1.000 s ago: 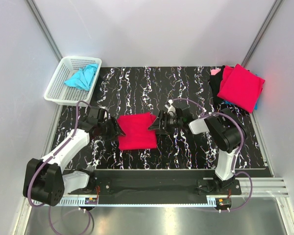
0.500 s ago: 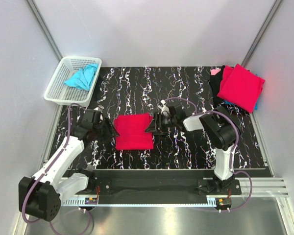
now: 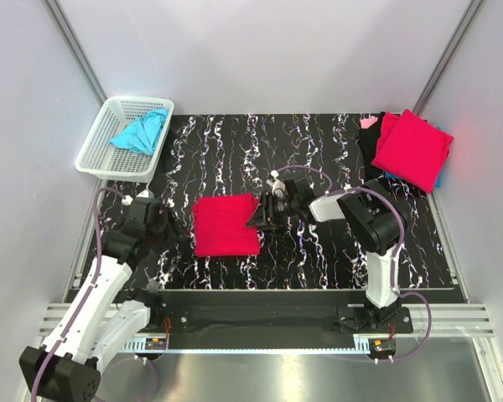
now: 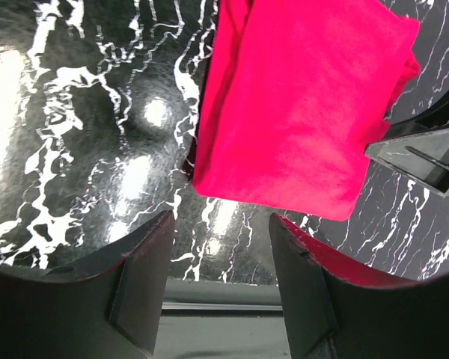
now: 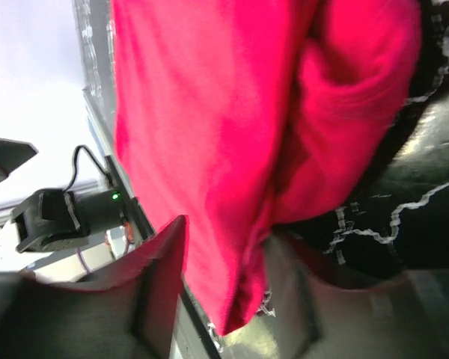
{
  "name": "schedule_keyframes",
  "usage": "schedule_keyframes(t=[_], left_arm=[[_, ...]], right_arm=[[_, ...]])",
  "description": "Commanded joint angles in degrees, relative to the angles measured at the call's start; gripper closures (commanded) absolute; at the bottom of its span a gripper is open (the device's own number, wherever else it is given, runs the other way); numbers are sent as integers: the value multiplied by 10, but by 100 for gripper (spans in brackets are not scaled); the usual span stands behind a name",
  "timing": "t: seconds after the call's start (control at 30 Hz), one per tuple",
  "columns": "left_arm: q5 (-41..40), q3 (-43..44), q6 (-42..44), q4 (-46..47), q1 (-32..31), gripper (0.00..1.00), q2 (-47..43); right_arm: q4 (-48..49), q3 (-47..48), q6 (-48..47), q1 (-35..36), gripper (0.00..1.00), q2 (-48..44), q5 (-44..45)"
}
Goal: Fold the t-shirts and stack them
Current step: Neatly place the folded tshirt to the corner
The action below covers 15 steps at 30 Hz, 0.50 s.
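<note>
Transfer step: right gripper [image 3: 257, 219] pinches folded red t-shirt [image 3: 225, 224] at its edge; left gripper [image 4: 218, 247] wide, empty. Next, likely carry to stack [image 3: 411, 149].

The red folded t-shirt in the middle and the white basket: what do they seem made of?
Red folded t-shirt: soft matte cloth, perhaps cotton; it creases and bulges at the folds. White basket: probably rigid plastic; moulded lattice walls, smooth rim.
</note>
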Motion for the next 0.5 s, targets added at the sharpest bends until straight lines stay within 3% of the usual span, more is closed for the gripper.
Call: schedule_keyframes(t=[0.0,0.1,0.13,0.17,0.47], left_arm=[[-23,4,-12,-8,3,41,-3],[-18,2,-11,-9,3,41,0],[-17,2,-10,-9,3,41,0],[-17,2,-9,-9,3,41,0],[-15,3,-2,-14,3,41,-2]], right_arm=[[-33,12,-21,9,51,24,17],[-43,18,-23,10,67,29,23],[-49,21,-25,11,89,31,23],[-56,25,-30,10,100,30,37],[-145,54,-74,11,100,9,85]])
